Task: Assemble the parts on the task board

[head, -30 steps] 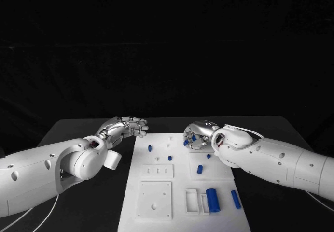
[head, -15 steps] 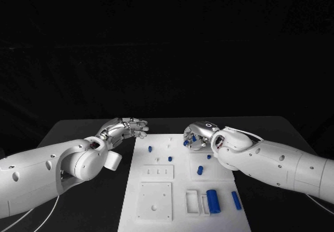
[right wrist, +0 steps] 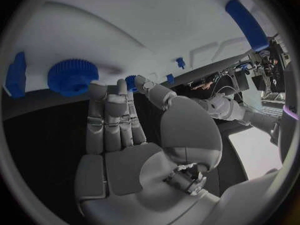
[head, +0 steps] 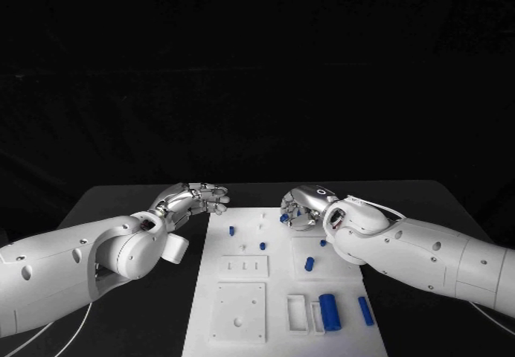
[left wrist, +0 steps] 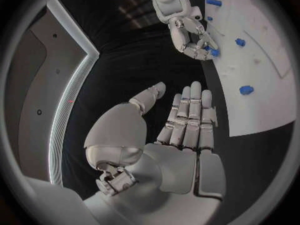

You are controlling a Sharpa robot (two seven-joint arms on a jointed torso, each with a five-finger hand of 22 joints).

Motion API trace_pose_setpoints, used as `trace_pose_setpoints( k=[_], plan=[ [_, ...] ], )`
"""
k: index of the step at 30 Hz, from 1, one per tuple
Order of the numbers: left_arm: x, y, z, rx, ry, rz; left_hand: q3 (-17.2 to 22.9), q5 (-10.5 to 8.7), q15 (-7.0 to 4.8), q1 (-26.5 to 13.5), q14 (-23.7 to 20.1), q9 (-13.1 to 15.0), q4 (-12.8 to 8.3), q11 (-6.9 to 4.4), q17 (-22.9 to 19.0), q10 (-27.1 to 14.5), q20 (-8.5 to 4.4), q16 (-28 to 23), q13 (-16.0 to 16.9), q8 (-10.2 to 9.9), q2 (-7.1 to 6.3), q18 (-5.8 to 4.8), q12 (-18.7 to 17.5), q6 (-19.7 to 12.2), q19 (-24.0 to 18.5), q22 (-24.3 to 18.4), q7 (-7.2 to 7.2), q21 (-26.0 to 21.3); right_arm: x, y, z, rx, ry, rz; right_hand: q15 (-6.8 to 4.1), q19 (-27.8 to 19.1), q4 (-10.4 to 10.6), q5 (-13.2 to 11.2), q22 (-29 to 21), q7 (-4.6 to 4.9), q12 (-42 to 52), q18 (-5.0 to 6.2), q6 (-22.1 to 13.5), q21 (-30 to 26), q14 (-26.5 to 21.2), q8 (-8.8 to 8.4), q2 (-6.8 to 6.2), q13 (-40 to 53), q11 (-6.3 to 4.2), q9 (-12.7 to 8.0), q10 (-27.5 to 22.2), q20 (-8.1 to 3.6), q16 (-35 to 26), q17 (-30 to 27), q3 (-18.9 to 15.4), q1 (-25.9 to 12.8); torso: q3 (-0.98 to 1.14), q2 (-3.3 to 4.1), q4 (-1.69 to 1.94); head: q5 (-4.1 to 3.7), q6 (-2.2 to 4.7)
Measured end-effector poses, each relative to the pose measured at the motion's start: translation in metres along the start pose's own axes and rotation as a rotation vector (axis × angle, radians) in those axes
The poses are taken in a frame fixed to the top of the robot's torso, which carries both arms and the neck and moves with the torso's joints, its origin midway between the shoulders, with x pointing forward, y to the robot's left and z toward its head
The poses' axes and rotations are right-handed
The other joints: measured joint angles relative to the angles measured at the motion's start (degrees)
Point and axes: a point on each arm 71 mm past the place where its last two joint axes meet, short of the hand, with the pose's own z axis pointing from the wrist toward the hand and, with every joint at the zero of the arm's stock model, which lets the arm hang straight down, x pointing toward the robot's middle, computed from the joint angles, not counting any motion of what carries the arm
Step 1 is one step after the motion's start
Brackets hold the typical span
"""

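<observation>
my right robot hand (head: 301, 207) pinches a small blue part (head: 284, 219) over the far end of the white board (head: 281, 327) to seat it, while my left robot hand (head: 196, 198) waits empty, fingers loosely apart, beside the board on the worktop (head: 118, 199).

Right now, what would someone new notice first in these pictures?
The white task board stretching down the middle of the black table, dotted with small blue parts. At its far end the right hand reaches over a blue part, while the left hand hangs beside the board's far left corner, holding nothing.
</observation>
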Motion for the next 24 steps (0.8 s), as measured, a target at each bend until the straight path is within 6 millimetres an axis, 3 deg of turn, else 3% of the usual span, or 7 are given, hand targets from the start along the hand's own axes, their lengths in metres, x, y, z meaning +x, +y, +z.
trace_pose_setpoints(
  k=[9,24],
  plan=[
    [0.003,0.0,0.002,0.001,0.002,0.0,0.0,0.0,0.0,0.0,0.0,0.06,0.0,0.0,0.05,0.0,0.0,0.0,0.0,0.0,0.0,-0.02,0.0,0.0,0.0,-0.05,0.0,0.0,0.001,0.02,0.006,-0.035,-0.017,-0.024,-0.09,0.15,-0.09,-0.49,0.0,-0.1,-0.03,-0.01,0.1,0.34,0.09,0.0,-0.31,0.82,0.0,1.02,0.01,0.01,0.44,-0.2,0.54,0.31,-0.02,0.1,0.13,0.14,0.26],
    [0.005,0.0,0.003,0.0,0.005,0.0,0.0,0.22,0.0,0.0,0.0,0.57,0.0,-0.62,0.15,0.62,0.0,-0.41,0.31,0.0,0.0,-0.04,0.0,0.52,0.0,-0.11,0.1,0.0,0.003,0.03,0.019,-0.019,-0.04,-0.066,-0.19,0.18,-0.03,-0.72,0.0,-0.28,-0.24,-0.03,0.28,0.57,0.18,-0.14,-0.88,0.89,0.0,1.49,0.01,0.0,0.72,-0.52,0.74,0.69,-0.08,0.2,0.16,0.31,0.41]
  ],
)
